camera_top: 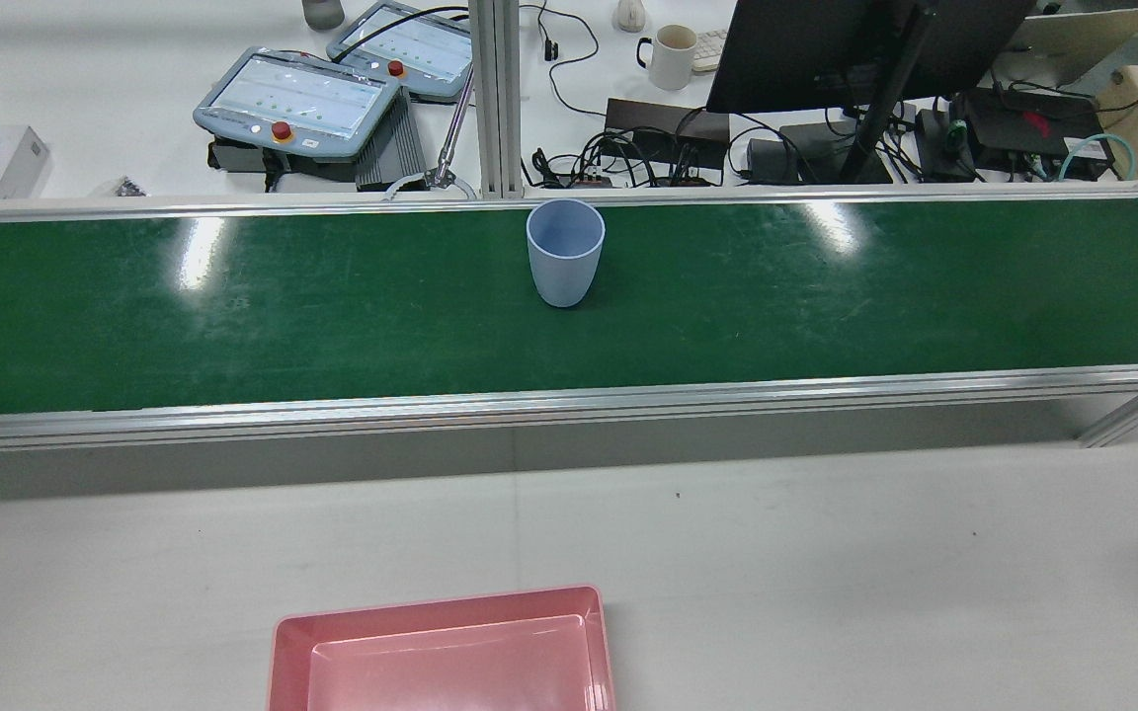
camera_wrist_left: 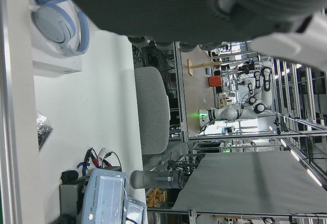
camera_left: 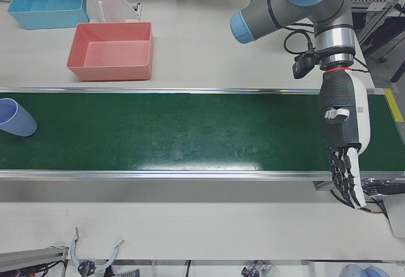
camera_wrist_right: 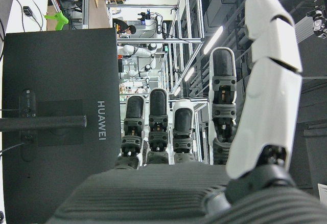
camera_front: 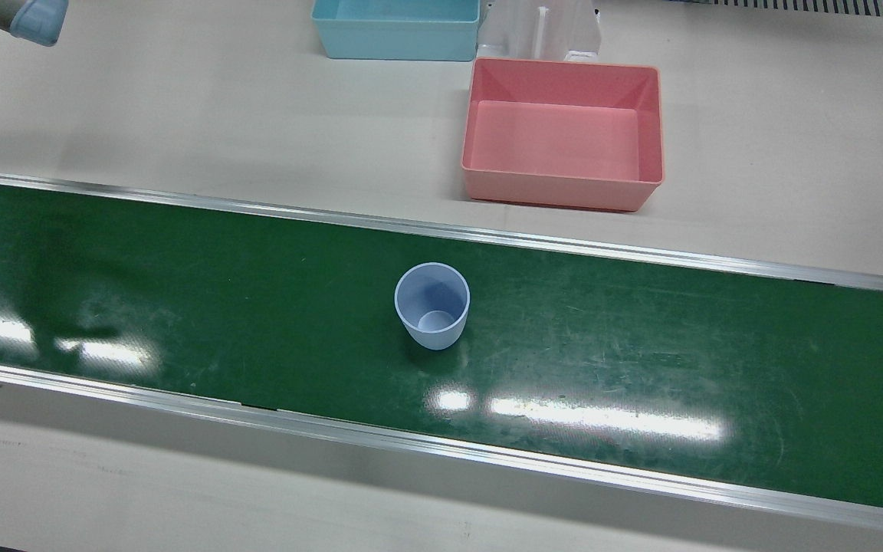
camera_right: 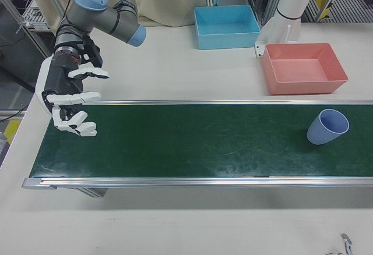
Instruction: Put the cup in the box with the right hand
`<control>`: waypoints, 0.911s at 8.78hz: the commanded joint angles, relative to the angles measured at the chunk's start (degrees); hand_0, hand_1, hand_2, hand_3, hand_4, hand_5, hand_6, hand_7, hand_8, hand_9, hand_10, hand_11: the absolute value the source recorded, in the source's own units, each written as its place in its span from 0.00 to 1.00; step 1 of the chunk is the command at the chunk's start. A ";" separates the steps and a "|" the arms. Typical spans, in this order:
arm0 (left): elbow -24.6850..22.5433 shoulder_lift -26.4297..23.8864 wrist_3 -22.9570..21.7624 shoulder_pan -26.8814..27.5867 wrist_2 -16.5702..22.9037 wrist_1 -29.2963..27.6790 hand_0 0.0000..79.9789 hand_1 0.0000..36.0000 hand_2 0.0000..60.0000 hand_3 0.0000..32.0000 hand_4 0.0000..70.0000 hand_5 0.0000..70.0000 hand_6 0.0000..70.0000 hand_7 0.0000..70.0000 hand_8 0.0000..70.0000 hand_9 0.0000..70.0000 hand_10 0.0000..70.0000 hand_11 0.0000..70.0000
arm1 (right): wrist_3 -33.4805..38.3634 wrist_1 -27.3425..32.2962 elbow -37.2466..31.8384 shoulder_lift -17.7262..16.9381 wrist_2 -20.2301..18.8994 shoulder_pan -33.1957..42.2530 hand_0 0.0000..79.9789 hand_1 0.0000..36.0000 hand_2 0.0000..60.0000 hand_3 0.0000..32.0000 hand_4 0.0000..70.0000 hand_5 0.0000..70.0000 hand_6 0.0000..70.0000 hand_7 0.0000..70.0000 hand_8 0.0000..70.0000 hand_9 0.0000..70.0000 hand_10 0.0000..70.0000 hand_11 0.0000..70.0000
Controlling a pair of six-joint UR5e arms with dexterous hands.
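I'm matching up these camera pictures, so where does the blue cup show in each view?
Front view: cup mid-belt.
Rear view: top centre.
Left-front view: left edge.
Right-front view: right side.
Hand views: absent.
Shared landmark: pink box, table side of the belt.

The cup (camera_front: 432, 305) I am after is a pale periwinkle blue, plain, the same shade inside and out. It stands on a dark green belt (camera_front: 641, 360) streaked with pale scuffs and white glare, edged by silver rails (camera_front: 441, 227). At two o'clock from the cup in the front view sits the box (camera_front: 562, 132), salmon pink all over. At twelve o'clock is a light blue bin (camera_front: 395, 29). The bench (camera_front: 181, 115) is off-white. My right hand (camera_right: 69, 105) is white and black; my left hand (camera_left: 345, 144) likewise, on a grey arm with blue caps.
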 commanded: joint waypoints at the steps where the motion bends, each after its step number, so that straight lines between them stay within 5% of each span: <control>1: 0.00 0.00 0.00 0.05 -0.02 0.00 0.00 0.00 0.00 0.00 0.00 0.00 0.00 0.00 0.00 0.00 0.00 0.00 | -1.84 0.68 -0.11 1.57 0.07 -0.52 0.68 0.54 0.28 0.00 0.76 0.12 0.25 0.95 0.37 0.57 0.31 0.46; 4: 0.00 0.00 0.00 0.05 -0.02 -0.09 0.00 0.00 0.00 0.00 0.00 0.00 0.00 0.00 0.00 0.00 0.00 0.00 | -5.24 -1.24 0.34 5.43 -0.29 -2.80 0.71 0.65 0.42 0.00 0.94 0.11 0.25 1.00 0.34 0.56 0.20 0.30; 5: -0.09 0.00 0.00 -0.03 -0.02 -0.17 0.00 0.00 0.00 0.00 0.00 0.00 0.00 0.00 0.00 0.00 0.00 0.00 | -7.88 -6.21 1.38 8.06 0.24 -3.93 0.72 0.68 0.47 0.00 1.00 0.11 0.26 1.00 0.34 0.57 0.19 0.29; 7: -0.09 0.00 0.00 -0.03 -0.02 -0.18 0.00 0.00 0.00 0.00 0.00 0.00 0.00 0.00 0.00 0.00 0.00 0.00 | -9.57 -10.92 2.01 9.15 4.87 -9.01 0.69 0.57 0.32 0.00 1.00 0.09 0.25 1.00 0.31 0.53 0.16 0.24; 8: -0.09 0.00 0.00 0.05 -0.02 -0.18 0.00 0.00 0.00 0.00 0.00 0.00 0.00 0.00 0.00 0.00 0.00 0.00 | -11.66 -10.92 2.09 9.15 6.12 -11.56 0.66 0.42 0.10 0.00 0.98 0.07 0.24 1.00 0.27 0.47 0.15 0.22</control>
